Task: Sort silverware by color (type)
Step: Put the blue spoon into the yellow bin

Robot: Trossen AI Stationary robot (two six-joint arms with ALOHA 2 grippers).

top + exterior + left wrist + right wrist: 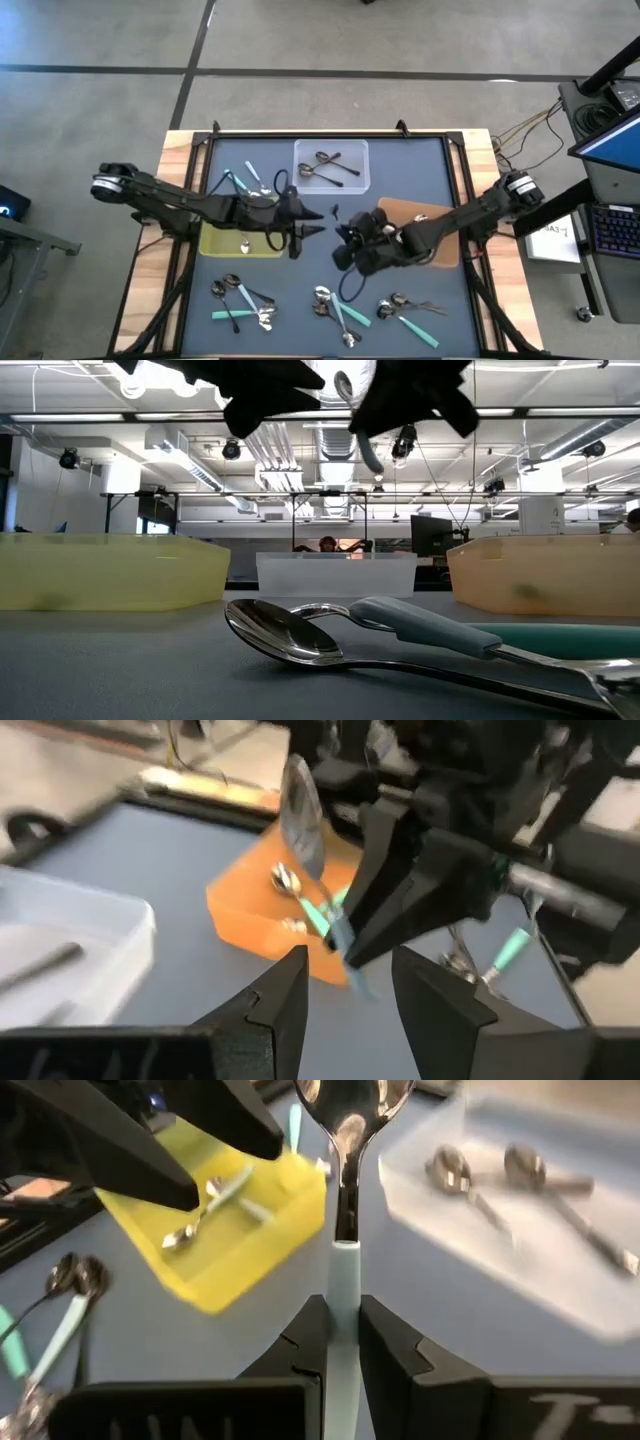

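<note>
Right gripper (342, 1342): fingers closed on the pale-blue-handled spoon (344, 1200), gripped by the handle, bowl pointing away; held above the counter (400, 170) near its middle.
Left gripper (348, 988): fingers parted, holding nothing; just beside the right gripper, tips facing it.
Right wrist view only: held spoon's shiny bowl seen broadside, cut off by the top edge, yellow tray (235, 1230) and clear tray (520, 1220) beyond it.
Left wrist view only: same spoon seen from the side, clamped in the other arm's fingers, orange-brown tray (275, 915) behind.
High view only: both arms meeting mid-counter; held spoon's bowl visible between the two grippers.
Low view only: a spoon with a grey-blue handle (330, 630) lying close to the camera on the counter, both arms dark overhead.
Clear tray: dark metal spoons (335, 168), at least two.
Yellow tray: pale-blue-handled utensils (243, 183), one shiny spoon head lower down.
Orange-brown tray: one teal-green-handled spoon (300, 898), possibly more.
Loose silverware: three clusters (337, 308) along the near edge of the counter, dark, pale-blue and teal-green handles mixed.
</note>
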